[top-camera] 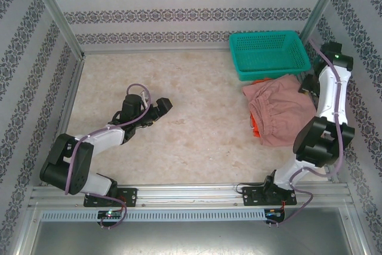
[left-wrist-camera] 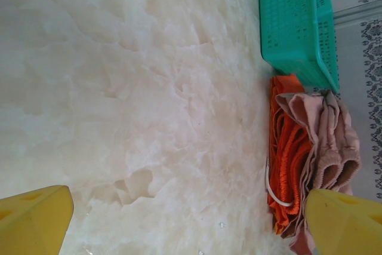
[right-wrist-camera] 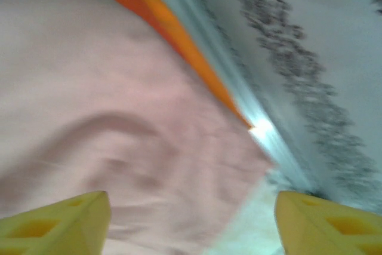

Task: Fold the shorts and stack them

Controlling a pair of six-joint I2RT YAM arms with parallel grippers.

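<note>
From above, your table (top-camera: 197, 123) lies bare across the left and middle, with walls on three sides. The teal basket (top-camera: 268, 52) fills the far right corner. The dusty pink shorts (top-camera: 280, 114) lie just in front of it, on top of the red-orange shorts (top-camera: 255, 128), close to the right wall. Your left gripper (top-camera: 162, 107) sits mid-table, well apart from them.

Left wrist: its yellow fingers (left-wrist-camera: 36, 219) stand wide apart over bare marble, holding nothing. The stack lies just beside the basket.

Right wrist: your right gripper (right-wrist-camera: 191, 201) is spread wide over blurred pink cloth, gripping nothing, with an orange edge beside the wall rail (right-wrist-camera: 239, 88).
</note>
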